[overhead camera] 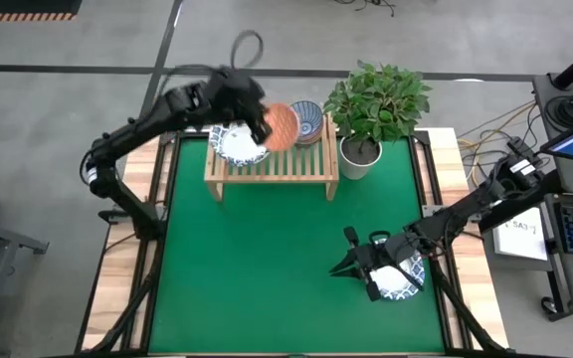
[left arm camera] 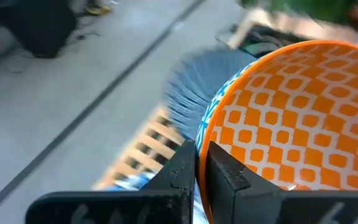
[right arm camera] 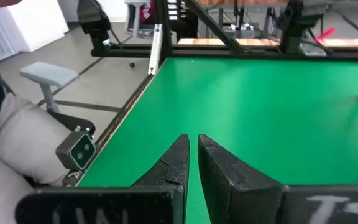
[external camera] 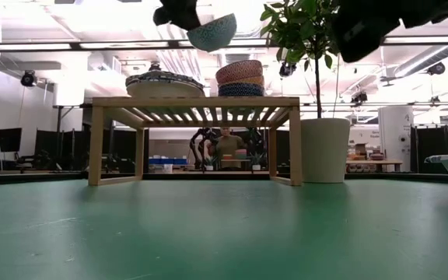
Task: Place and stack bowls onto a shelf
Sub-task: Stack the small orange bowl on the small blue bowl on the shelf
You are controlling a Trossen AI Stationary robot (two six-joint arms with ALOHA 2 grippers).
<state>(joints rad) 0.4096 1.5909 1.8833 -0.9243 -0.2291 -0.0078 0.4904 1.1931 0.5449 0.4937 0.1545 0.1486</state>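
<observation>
Bowls are being gathered on the shelf [overhead camera: 272, 164], sitting in the upper middle of the high view. Nearest, at lower right of that view, one white bowl with a patterned rim [overhead camera: 403, 278] is lying on the green mat [overhead camera: 257, 268], partly under the right gripper [overhead camera: 349, 257]. That gripper's fingers are nearly closed with only a thin gap, gripping nothing, pointing over bare mat.

Farther back, the shelf is carrying a wide white bowl [overhead camera: 237, 146] at its left end and a stack of small bowls [overhead camera: 306, 121] toward the right, beside the potted plant [overhead camera: 371, 114].

The left gripper [left arm camera: 196, 163] is hovering above the shelf, clamped on the rim of the orange bowl [left arm camera: 297, 118], one finger inside and one outside. In the low view a bowl [external camera: 212, 33] is hanging tilted, clear above the shelf top.

Judgement: the step is setting this bowl onto a stack. Doing it well is calling for levelling the bowl, centring it over the target, lowering until seated, then releasing; a tilted release is risking a slide off the slats.
</observation>
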